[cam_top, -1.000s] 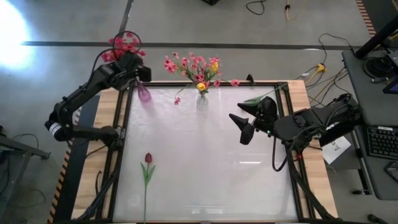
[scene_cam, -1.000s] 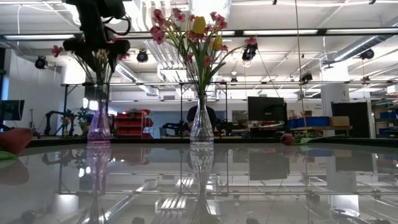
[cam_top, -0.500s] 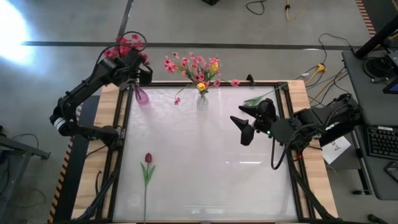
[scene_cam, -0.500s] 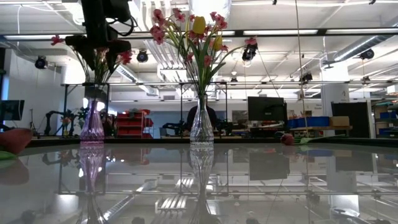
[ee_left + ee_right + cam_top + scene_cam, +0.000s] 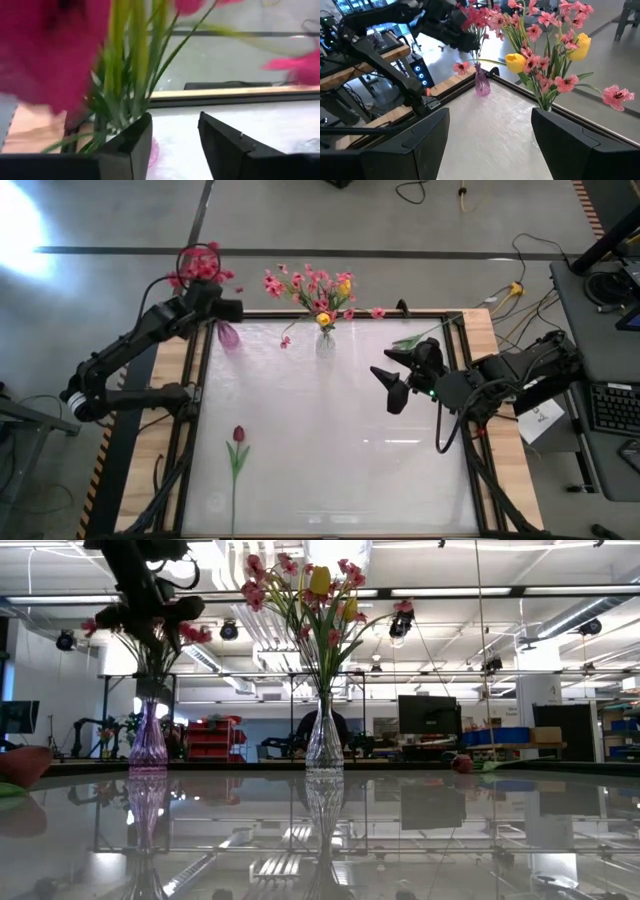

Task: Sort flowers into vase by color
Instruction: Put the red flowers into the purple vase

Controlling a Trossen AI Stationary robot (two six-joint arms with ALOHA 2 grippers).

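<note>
The red spray (image 5: 199, 263) stood in the purple vase (image 5: 229, 334) at the table's (image 5: 330, 440) far left corner, blossoms above the neck, stems down inside. Left gripper (image 5: 175, 137) sat just beside those stems; wrist view showed jaws part open w/ a clear gap, nothing between them, green stems off to one side of one finger. Right gripper (image 5: 490, 135) waited mid-table on the right side, jaws wide & empty, pointing toward the clear vase (image 5: 325, 342) w/ mixed pink & yellow flowers (image 5: 312, 288). A dark-red tulip (image 5: 238, 435) lay flat near the front left, well apart from both arms; another stem (image 5: 425, 332) lay by the far right edge. Judgement: these fakes were prob. light, wire-stiff in the stem but springy, blossoms soft & snag-prone; vases thin glass, tippy. Best grip low-mid on the bare stem, below leaves, not on petals.
</note>
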